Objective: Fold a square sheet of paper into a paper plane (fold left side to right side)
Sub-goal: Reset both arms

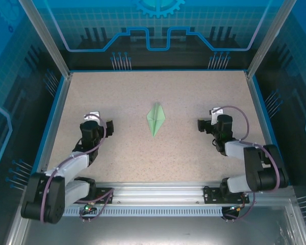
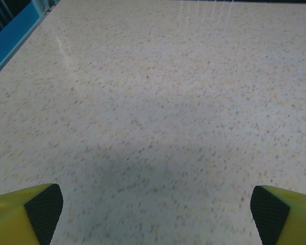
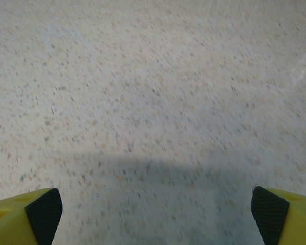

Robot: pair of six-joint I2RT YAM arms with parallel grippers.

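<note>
Paper plane [image 1: 156, 118], a slim pale-green kite with a centre crease, lies flat on the speckled counter [image 1: 143, 153] between the two hands, well apart from each. On one side of it the left hand [image 1: 98, 122] stands wide open and empty. On the other side the right hand [image 1: 208, 123] is spread just as wide, holding nothing.

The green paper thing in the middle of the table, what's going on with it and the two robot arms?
The paper plane lies mid-table, already folded into a slim pointed kite, and nothing is touching it. The left gripper and the right gripper are both open and empty, one on each side of the plane and well apart from it, over bare table. The folding looks unfinished.
</note>
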